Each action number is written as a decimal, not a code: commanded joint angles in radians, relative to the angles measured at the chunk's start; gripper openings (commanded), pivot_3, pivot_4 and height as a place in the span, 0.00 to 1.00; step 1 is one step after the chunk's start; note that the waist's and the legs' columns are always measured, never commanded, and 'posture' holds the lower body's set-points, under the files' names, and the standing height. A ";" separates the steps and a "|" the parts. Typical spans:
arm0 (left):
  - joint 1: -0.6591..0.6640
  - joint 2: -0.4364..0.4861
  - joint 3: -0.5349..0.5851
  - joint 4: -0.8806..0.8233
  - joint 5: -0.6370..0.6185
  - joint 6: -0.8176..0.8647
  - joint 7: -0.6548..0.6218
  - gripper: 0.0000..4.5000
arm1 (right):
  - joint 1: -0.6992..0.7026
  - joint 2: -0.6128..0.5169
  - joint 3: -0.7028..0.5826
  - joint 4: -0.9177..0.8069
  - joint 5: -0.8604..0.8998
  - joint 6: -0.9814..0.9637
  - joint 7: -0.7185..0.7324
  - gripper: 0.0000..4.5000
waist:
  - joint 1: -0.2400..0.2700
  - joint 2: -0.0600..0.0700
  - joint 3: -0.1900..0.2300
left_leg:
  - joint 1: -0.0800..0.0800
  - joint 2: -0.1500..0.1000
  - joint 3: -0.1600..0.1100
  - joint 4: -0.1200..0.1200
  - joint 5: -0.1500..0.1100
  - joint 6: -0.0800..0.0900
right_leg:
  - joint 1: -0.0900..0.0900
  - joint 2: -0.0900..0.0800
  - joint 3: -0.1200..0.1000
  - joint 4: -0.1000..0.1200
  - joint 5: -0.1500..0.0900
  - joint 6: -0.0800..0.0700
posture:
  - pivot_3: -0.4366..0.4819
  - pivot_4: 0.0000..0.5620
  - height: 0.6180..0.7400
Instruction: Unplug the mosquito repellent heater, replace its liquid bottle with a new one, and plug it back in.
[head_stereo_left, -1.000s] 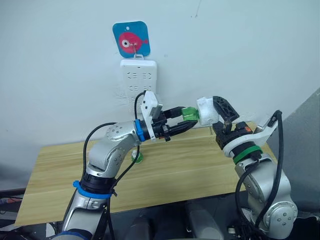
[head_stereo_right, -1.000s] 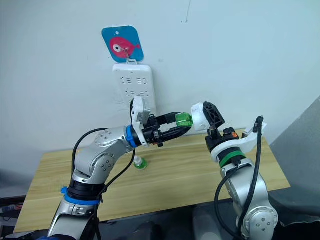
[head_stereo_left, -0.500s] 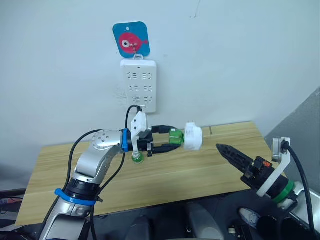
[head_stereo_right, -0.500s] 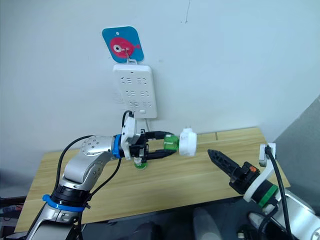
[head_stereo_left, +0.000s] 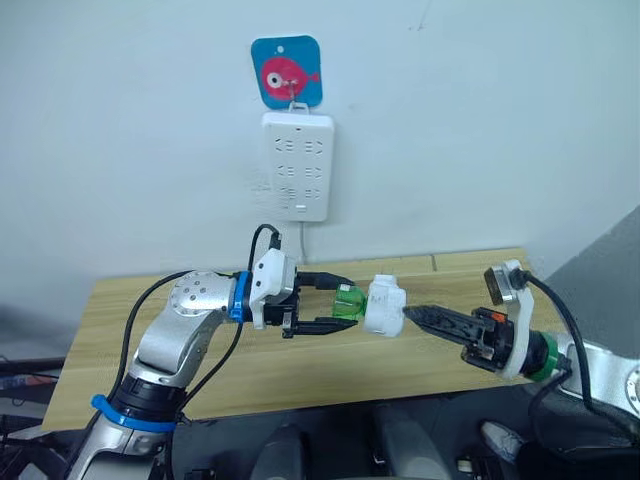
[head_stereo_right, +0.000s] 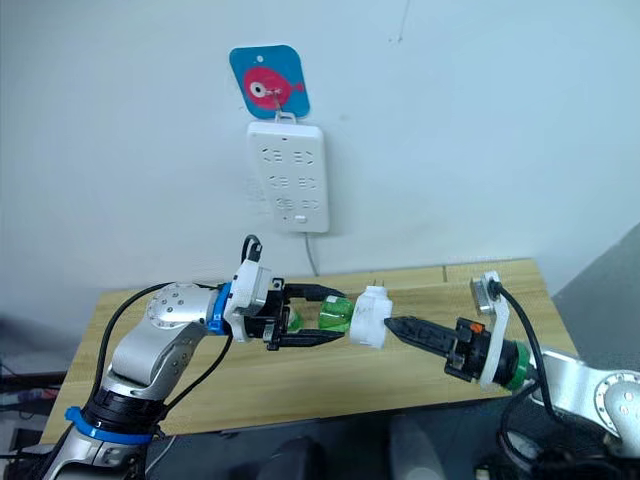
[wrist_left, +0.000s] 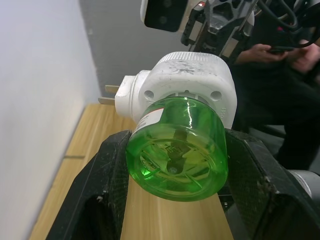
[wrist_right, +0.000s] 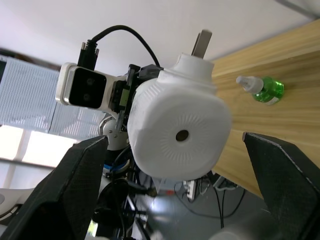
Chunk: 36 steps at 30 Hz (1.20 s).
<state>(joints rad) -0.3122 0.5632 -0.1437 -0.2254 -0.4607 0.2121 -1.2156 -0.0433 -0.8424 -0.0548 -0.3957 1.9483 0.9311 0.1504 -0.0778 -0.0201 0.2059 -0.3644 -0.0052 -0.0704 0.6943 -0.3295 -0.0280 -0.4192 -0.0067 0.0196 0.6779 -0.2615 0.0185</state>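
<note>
Fingers of the left gripper (head_stereo_left: 322, 306) pinch the green liquid bottle (head_stereo_left: 349, 302), already screwed into the mosquito repellent heater (head_stereo_left: 384, 305), held in the air above the desk (head_stereo_left: 150, 300). The right gripper (wrist_right: 170, 165) has its fingers spread just short of the heater's body. Judged step: handover for plugging in. Next, the right fingers must close, then carry it to the power strip (head_stereo_left: 296, 166).

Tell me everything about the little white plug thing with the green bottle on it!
The small white rounded plastic heater is unplugged, held sideways in the air above the wooden table. It has a round vent hole and metal prongs. A clear green bottle sits in its base, gripped by the left gripper. The right gripper is open just short of it.
</note>
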 joint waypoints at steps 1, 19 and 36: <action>0.003 -0.002 0.025 -0.047 -0.017 -0.006 0.024 0.54 | -0.066 -0.022 0.018 0.045 0.024 0.067 0.024 1.00 | 0.011 0.001 0.004 | 0.000 0.000 -0.001 0.000 0.000 0.000 | 0.000 -0.001 -0.001 0.000 0.000 0.000 | 0.39 0.37 1.00; 0.018 -0.032 -0.001 -0.086 -0.021 -0.005 0.068 0.54 | -0.320 0.073 0.120 0.254 0.024 0.276 0.084 1.00 | 0.033 0.003 0.009 | -0.002 -0.001 -0.003 -0.001 0.000 0.000 | 0.000 -0.003 -0.004 0.000 0.000 -0.001 | 0.41 0.34 1.00; -0.005 -0.034 -0.012 -0.099 -0.052 0.088 0.089 0.54 | -0.336 0.125 0.103 0.245 0.024 0.290 0.077 0.69 | 0.037 0.003 0.009 | -0.002 -0.001 -0.003 0.000 0.000 0.000 | 0.000 -0.003 -0.004 0.001 0.000 -0.001 | 0.41 0.32 1.00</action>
<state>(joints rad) -0.2971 0.5265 -0.1455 -0.2835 -0.4739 0.2466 -1.1382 -0.3627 -0.7252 0.0687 -0.1091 1.9464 1.2122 0.2077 -0.0410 -0.0173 0.2145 -0.3661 -0.0060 -0.0734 0.6938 -0.3295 -0.0280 -0.4197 -0.0097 0.0151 0.6784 -0.2610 0.0177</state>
